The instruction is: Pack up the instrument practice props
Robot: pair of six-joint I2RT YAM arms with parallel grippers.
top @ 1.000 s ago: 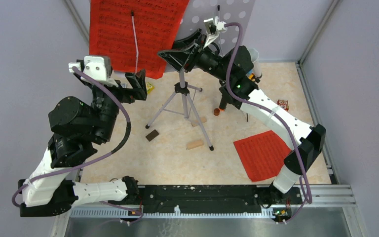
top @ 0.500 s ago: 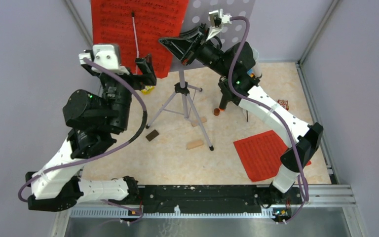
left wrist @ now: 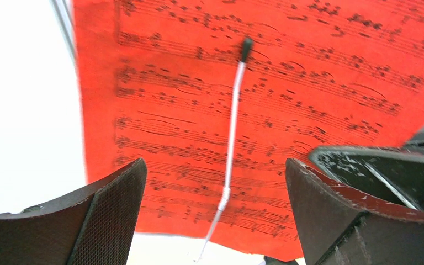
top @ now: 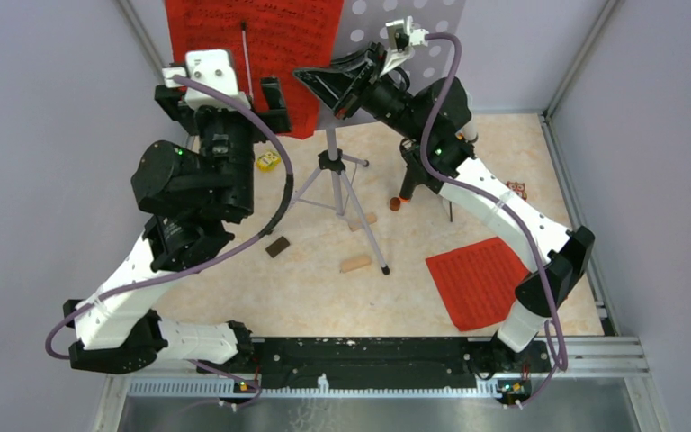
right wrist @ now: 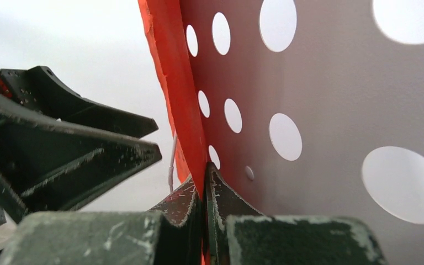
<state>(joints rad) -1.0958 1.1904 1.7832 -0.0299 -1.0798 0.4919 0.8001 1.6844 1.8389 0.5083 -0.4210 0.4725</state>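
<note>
Where the pale marbled tabletop (top: 324, 288) runs back to its 12 o'clock edge, the grey perforated plate (top: 432, 27) stands on a silver tripod (top: 337, 184) whose legs splay near the centre. A red sheet-music page (top: 288, 36) lies against the face of the plate and covers its 9 o'clock half. A thin white wire (left wrist: 233, 127) with a dark tip crosses the printed staves. A second red page (top: 481, 279) lies flat on the tabletop at about 4 o'clock, just beside the right arm's lower link.

The left end effector (left wrist: 215, 165) is raised at 11 o'clock in front of the upright page. Its fingers are spread wide and hold nothing, and the wire shows between them. The right end effector (right wrist: 205, 176) reaches in at 12 o'clock, its fingers pressed together on the edge of the upright page, just beside the plate's holes.

At about 2 o'clock from the tripod, a black microphone (top: 405, 184) with an orange end shows partly behind the right arm. Two small wooden blocks (top: 355, 264) lie near the tripod's feet, around 6 and 8 o'clock.
</note>
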